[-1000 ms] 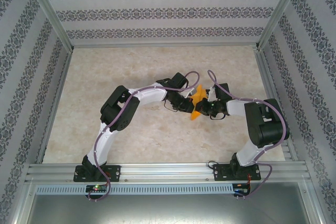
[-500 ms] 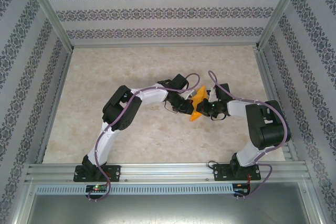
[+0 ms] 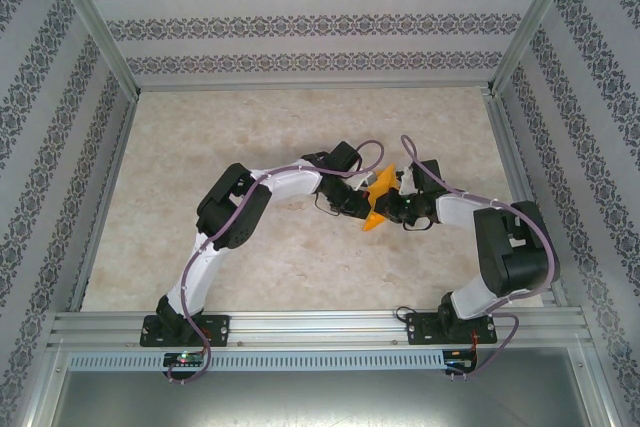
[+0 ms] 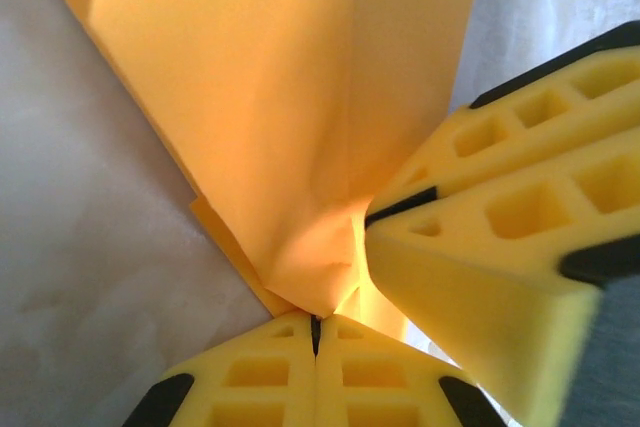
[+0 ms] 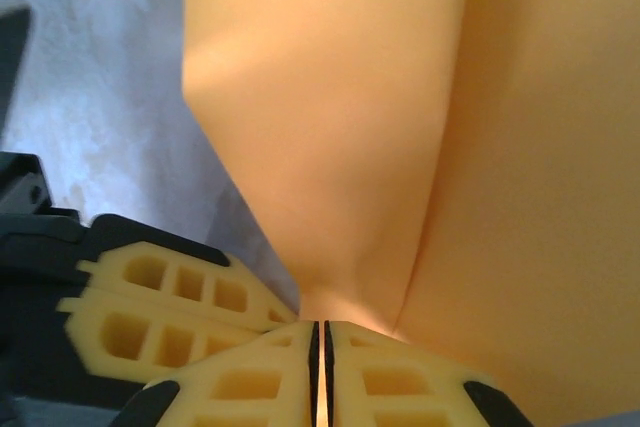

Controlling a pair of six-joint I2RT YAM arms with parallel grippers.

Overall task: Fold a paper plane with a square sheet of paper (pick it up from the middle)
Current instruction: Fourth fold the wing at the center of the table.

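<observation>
Two claws are at one folded orange sheet (image 3: pixel 378 195) at centre frame over the tabletop (image 3: pixel 200 147): left claw (image 4: pixel 315 325) clamped shut on its lower tip, right claw (image 5: pixel 320 332) slightly open around the fold alongside. Firm, even holds would keep creases true.

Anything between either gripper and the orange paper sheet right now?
Nothing visible. Left gripper is pinched directly onto, and right gripper slightly open around, the folded bright orange paper sheet, close together.

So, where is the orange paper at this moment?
In the top view the orange paper is near the middle of the table, between the left gripper on its left and the right gripper on its right.
</observation>
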